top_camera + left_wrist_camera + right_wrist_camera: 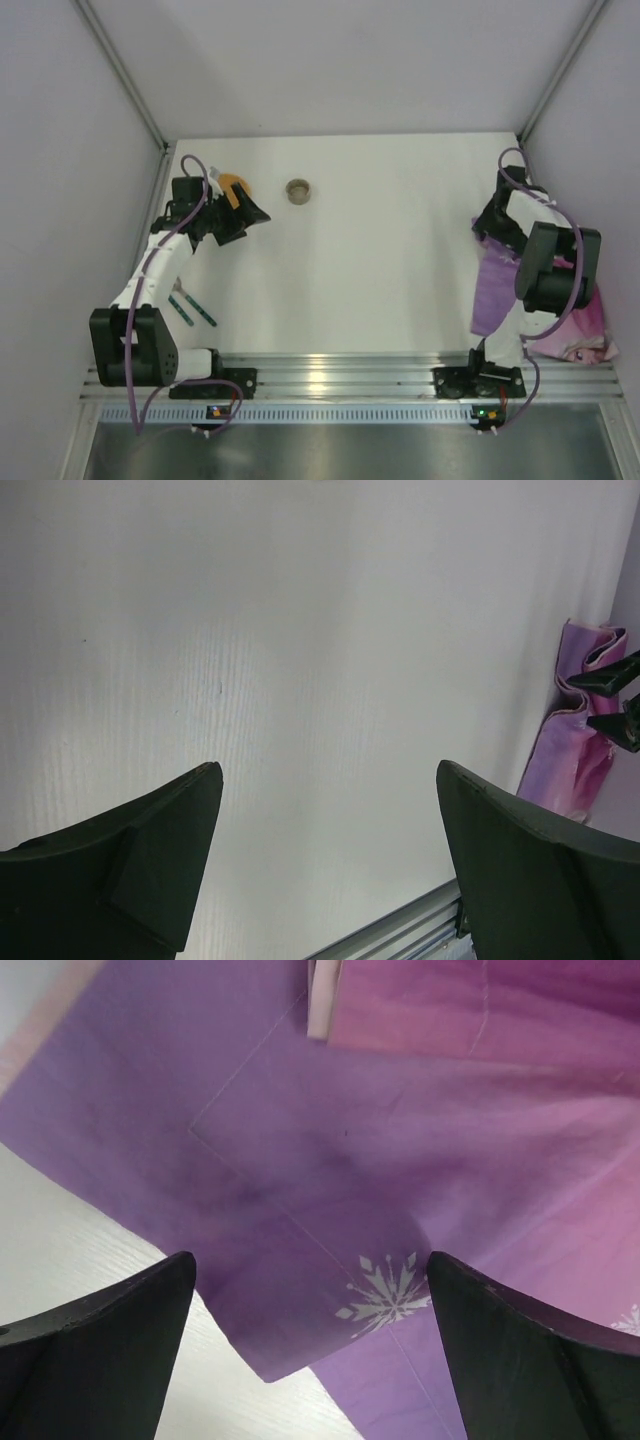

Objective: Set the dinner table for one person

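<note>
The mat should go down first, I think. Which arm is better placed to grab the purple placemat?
Right. The right gripper hangs directly over the crumpled purple placemat at the right edge of the table, jaws open. The left gripper is far across it, by the left edge.

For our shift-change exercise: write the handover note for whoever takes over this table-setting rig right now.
Left gripper: open, empty, over bare dinner table, far left.
Right gripper: open, empty, over the purple placemat.
Things: placemat crumpled at the right edge; small round container far centre; orange item by the left gripper; two teal sticks near left.
Done: nothing laid out.
To do: likely spread the placemat, then arrange the rest.
</note>
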`<state>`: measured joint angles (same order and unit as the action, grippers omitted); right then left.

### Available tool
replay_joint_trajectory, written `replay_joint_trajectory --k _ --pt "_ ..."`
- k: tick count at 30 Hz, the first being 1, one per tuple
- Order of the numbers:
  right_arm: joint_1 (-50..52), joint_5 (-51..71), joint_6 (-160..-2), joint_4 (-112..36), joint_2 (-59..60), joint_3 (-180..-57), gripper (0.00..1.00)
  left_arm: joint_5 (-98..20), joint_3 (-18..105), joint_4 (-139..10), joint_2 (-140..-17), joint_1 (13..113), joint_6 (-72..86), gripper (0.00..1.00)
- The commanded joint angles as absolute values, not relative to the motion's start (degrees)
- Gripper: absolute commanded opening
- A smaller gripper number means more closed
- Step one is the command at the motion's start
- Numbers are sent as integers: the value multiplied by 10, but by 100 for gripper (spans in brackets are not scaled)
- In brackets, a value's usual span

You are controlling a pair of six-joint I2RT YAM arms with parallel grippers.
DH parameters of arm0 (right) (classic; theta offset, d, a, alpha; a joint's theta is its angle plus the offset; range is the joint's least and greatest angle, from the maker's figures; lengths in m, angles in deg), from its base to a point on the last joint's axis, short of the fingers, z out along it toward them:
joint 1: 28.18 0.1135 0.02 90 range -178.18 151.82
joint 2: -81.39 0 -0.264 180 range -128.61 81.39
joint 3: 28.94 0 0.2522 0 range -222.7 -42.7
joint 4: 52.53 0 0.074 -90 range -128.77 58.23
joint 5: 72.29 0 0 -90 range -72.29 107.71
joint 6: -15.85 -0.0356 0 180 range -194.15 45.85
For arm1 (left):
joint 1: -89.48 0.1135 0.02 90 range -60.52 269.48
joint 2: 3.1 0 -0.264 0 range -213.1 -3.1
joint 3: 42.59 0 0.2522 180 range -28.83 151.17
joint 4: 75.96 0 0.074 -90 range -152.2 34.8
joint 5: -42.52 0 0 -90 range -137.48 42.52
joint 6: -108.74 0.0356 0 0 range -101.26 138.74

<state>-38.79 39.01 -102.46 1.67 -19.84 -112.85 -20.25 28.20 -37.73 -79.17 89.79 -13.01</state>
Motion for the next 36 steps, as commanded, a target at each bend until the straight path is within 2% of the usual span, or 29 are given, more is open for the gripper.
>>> replay_joint_trajectory --k 1,7,10,11,14,19,20,22,26,36 --pt "-383 365 -1026 46 -194 -1121 100 -198 277 -386 -768 900 -111 93" --pt "-369 352 -1007 43 -190 -1115 100 -197 272 -394 -770 900 -108 93" --pt "-368 352 -1003 42 -195 -1113 93 -197 271 -399 -778 901 -109 92" --pt "-368 351 -1002 43 -201 -1111 81 -198 272 -399 -779 900 -109 91" --pt "-367 351 -998 32 -211 -1097 54 -199 272 -398 -779 900 -105 91" --pt "-364 355 -992 10 -231 -1070 26 -205 270 -387 -780 902 -96 91" --pt "-361 357 -993 10 -238 -1070 12 -206 267 -386 -779 901 -93 91" --pt "-354 357 -990 10 -242 -1074 0 -209 266 -385 -778 901 -89 91" --pt "-302 356 -988 20 -241 -1105 0 -219 266 -382 -774 901 -84 91" --pt "-22 242 -1089 106 -271 -1310 0 -233 284 -368 -773 902 -77 91"
